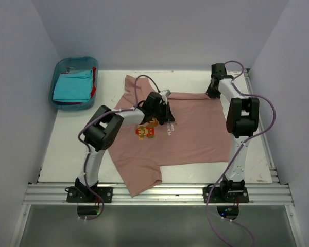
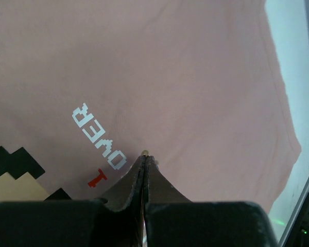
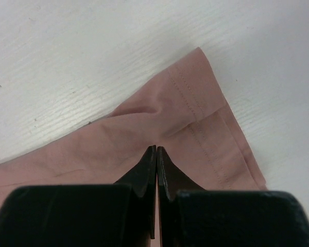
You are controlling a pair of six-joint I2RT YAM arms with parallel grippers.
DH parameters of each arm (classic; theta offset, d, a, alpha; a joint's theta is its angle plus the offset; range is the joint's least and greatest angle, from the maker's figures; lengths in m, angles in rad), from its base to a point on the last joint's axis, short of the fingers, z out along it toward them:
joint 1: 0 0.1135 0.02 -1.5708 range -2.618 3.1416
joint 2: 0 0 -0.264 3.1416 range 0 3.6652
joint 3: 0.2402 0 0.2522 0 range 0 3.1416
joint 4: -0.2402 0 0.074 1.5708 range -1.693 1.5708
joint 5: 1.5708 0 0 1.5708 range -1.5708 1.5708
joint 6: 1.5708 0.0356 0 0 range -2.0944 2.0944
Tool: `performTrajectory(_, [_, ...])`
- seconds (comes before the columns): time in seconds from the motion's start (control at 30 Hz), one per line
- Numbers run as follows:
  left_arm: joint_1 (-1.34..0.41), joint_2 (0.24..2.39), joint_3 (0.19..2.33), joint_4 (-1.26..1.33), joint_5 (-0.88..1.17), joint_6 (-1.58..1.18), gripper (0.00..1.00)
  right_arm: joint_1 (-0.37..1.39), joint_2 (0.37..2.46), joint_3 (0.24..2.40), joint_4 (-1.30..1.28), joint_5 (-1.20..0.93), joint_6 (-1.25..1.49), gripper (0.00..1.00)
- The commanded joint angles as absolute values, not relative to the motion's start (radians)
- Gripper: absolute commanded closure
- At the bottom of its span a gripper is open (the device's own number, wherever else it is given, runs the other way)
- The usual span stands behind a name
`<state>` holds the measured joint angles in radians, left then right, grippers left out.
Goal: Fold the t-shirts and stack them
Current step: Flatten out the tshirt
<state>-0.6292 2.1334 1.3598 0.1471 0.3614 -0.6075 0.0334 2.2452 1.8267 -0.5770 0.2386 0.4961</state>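
The dusty pink t-shirt (image 1: 195, 128) lies spread flat on the white table, its pixel-character print (image 1: 146, 132) facing up. My left gripper (image 1: 169, 118) is shut and empty, hovering over the chest by the white lettering (image 2: 98, 136); its tips (image 2: 145, 154) hold no cloth. My right gripper (image 1: 212, 92) is shut at the shirt's far right corner, its tips (image 3: 156, 149) just above or touching the wrinkled hemmed corner (image 3: 201, 103), with no cloth visibly pinched. The folded turquoise t-shirt (image 1: 72, 86) lies in the bin, with the red one (image 1: 94, 88) showing at its edge.
The blue plastic bin (image 1: 59, 67) stands at the far left corner. White walls enclose the table on three sides. A metal rail (image 1: 159, 193) runs along the near edge. One sleeve (image 1: 141, 177) reaches close to that rail.
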Motion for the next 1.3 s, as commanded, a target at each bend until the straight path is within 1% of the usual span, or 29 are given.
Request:
performTrajectory(0.0, [-0.663,2.2,1.405,0.173,0.367,-0.647,1.0,0.031,2.258,1.878,-0.597,0.224,0.488,1.0])
performTrajectory(0.1, [-0.684,2.224,1.405,0.182,0.365,-0.663,1.0,0.031,2.258,1.876,-0.6,0.215,0.495,1.0])
performTrajectory(0.27, [-0.706,2.223,1.401,0.17,0.348,-0.649,1.0,0.032,2.207,1.778,-0.545,0.164,0.511,1.0])
performTrajectory(0.47, [-0.712,2.174,1.347,0.112,0.29,-0.611,1.0,0.034,2.115,1.628,-0.402,-0.029,0.489,1.0])
performTrajectory(0.57, [-0.712,2.171,1.328,0.091,0.278,-0.6,1.0,0.034,2.111,1.609,-0.361,-0.063,0.499,1.0])
performTrajectory(0.8, [-0.712,2.141,1.258,0.101,0.284,-0.601,1.0,0.032,2.293,1.847,-0.53,-0.005,0.506,1.0])
performTrajectory(0.97, [-0.712,2.108,1.218,0.097,0.278,-0.591,1.0,0.032,2.448,2.018,-0.589,0.024,0.534,1.0])
performTrajectory(1.27, [-0.712,2.074,1.154,0.084,0.276,-0.569,1.0,0.023,2.632,2.295,-0.663,0.093,0.587,1.0])
